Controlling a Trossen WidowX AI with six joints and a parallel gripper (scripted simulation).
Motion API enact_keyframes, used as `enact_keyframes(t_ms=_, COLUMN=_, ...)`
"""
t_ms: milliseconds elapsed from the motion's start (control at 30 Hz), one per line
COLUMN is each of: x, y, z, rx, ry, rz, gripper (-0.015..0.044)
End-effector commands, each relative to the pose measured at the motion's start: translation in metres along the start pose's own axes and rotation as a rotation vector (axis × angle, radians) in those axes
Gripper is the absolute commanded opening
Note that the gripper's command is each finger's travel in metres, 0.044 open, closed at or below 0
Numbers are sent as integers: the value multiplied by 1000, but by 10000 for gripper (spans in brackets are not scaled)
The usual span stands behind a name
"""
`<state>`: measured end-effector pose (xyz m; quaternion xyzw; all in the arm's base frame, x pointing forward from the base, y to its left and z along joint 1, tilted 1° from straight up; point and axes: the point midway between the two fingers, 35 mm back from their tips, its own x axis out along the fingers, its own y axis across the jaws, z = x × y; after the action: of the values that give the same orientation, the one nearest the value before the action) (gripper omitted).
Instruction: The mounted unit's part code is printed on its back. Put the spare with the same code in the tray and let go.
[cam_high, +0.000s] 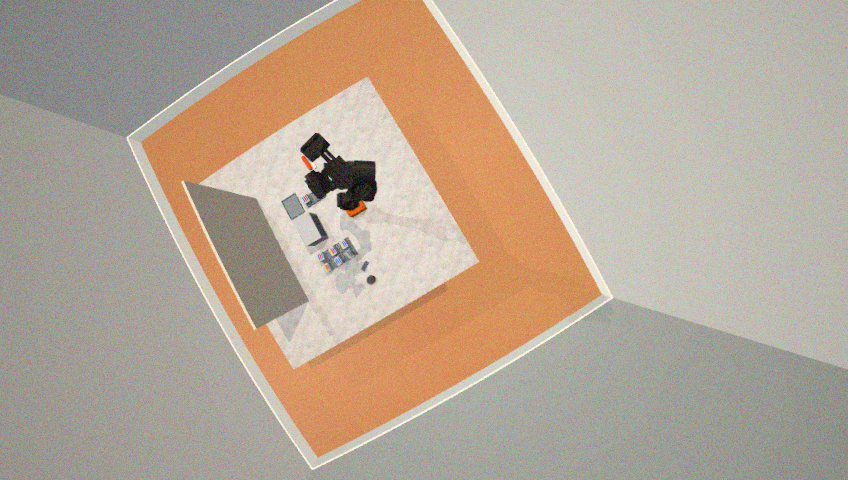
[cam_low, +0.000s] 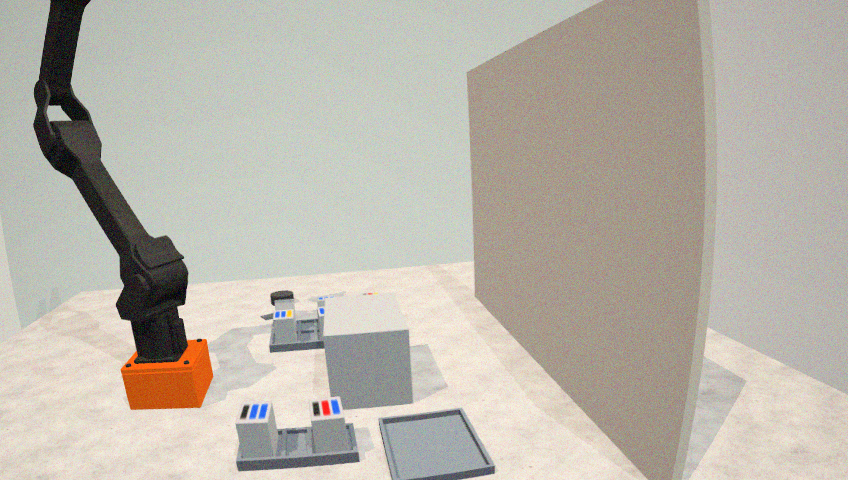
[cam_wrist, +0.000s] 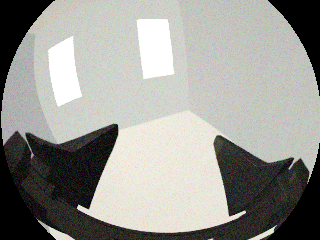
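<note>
The gripper (cam_wrist: 167, 160) stands spread wide with nothing between its dark fingers; the wrist view looks past them at pale walls and two bright rectangular panels (cam_wrist: 155, 48).

The arm (cam_low: 101, 196) rises from an orange base block (cam_low: 167, 375) on a mottled off-white table top (cam_low: 535, 380), which sits on an orange floor (cam_high: 464, 118) ringed by a pale border. A tall beige panel (cam_low: 589, 226) stands along one side.

The grey mounted unit (cam_low: 367, 350) is a plain box; its back cannot be seen. The near rack (cam_low: 297, 455) carries two grey spares: one striped black-blue-blue (cam_low: 255, 425), one black-red-blue (cam_low: 327, 421). A far rack (cam_low: 295, 342) holds a spare striped blue-blue-yellow (cam_low: 283, 324). The shallow grey tray (cam_low: 435, 444) lies just beside the near rack, with nothing in it. No lettering is legible.
</note>
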<state>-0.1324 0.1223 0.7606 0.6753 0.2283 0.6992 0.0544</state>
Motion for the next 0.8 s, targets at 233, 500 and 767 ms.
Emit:
enact_keyframes(t_ms=233, x=-17, y=85, z=76, rx=309, ry=-130, rz=252, gripper=440)
enact_keyframes(t_ms=500, x=-57, y=155, z=175, rx=677, ry=-261, rz=534, gripper=440)
enact_keyframes(t_ms=767, x=-96, y=184, z=240, rx=894, ry=-323, rz=744, gripper=440)
